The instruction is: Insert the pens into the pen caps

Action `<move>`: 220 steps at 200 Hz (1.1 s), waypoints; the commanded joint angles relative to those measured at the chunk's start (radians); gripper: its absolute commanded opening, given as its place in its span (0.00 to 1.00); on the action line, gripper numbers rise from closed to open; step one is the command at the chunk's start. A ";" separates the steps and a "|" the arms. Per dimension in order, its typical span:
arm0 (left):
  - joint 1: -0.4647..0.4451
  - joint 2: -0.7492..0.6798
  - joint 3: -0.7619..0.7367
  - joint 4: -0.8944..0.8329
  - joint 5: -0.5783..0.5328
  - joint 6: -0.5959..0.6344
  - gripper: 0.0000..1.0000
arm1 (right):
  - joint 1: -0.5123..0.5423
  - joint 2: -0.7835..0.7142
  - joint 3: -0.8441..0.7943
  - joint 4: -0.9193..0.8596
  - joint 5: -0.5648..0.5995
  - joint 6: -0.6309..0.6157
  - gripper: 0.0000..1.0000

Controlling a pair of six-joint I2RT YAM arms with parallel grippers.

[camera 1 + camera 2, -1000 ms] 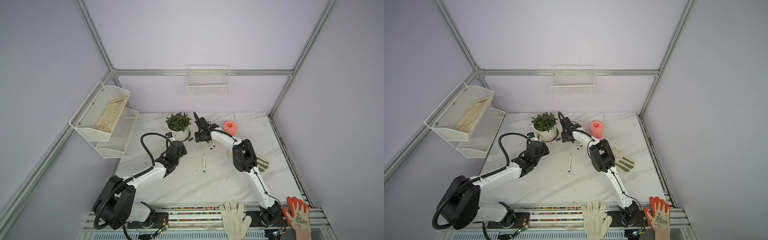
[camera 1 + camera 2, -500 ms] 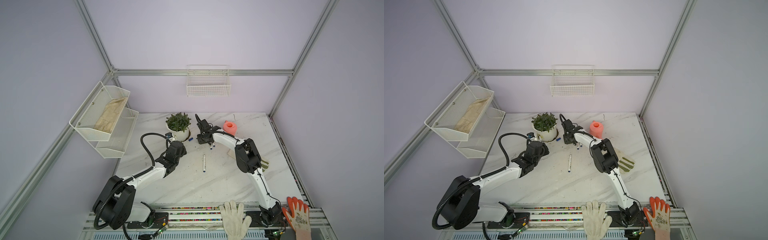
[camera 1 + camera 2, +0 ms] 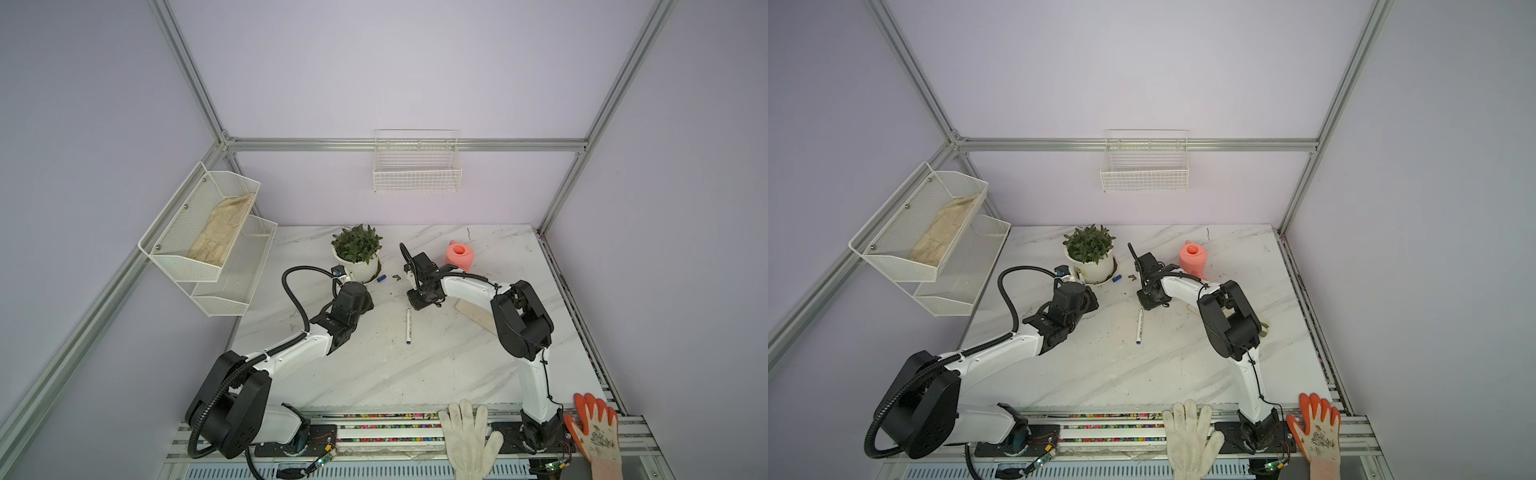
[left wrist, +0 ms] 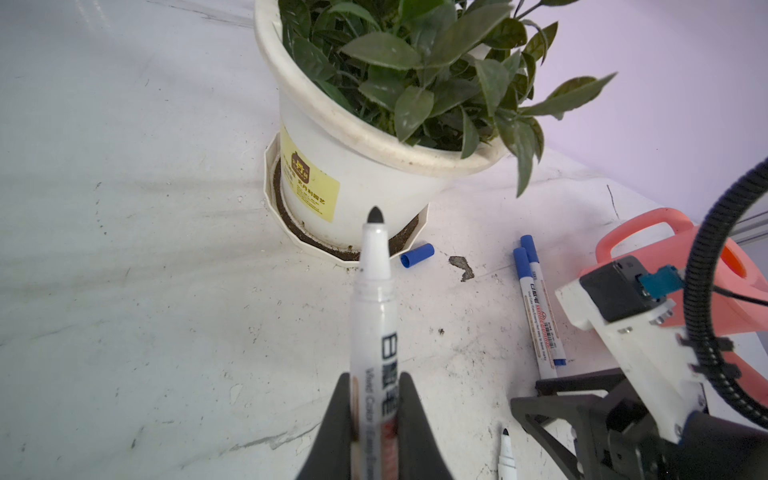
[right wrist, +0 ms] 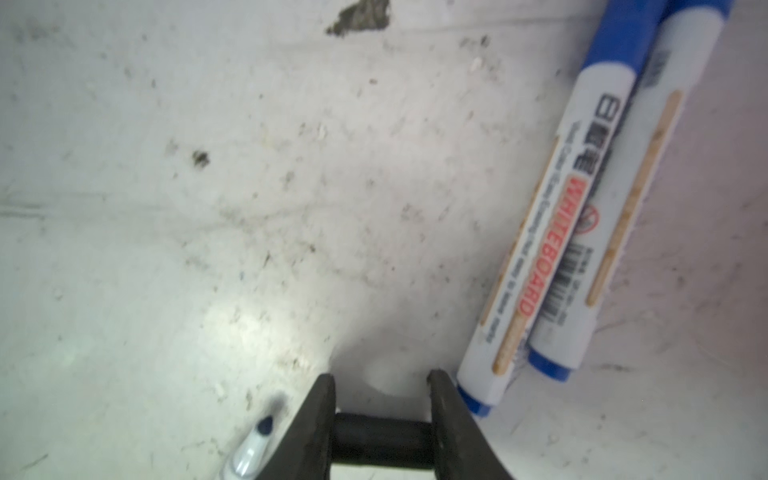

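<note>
On a marble table (image 3: 374, 374), seen from the left, the left gripper (image 4: 374, 388) pinches the barrel of an uncapped pen (image 4: 374, 299), whose black tip points toward a potted plant (image 3: 358, 266). A loose blue cap (image 4: 417, 255) lies just beside the pot's saucer, with a dark scrap (image 4: 461, 266) near it. At centre a second pen (image 3: 408, 326), also uncapped, lies flat on the marble, its tip just beside the right gripper (image 5: 381, 376). That gripper's jaws are partly closed on a short black cap (image 5: 380, 436), which spans the gap between them. Next to the right gripper, two capped pens (image 5: 552, 232) lie touching side by side, and a pink watering can (image 3: 459, 257) stands behind them. A white glove (image 3: 469, 436) and an orange glove (image 3: 594, 432) rest at the front edge.
</note>
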 commanded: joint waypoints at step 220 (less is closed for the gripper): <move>0.006 -0.074 -0.014 0.006 -0.035 0.020 0.00 | -0.008 -0.080 -0.096 -0.197 -0.190 0.266 0.58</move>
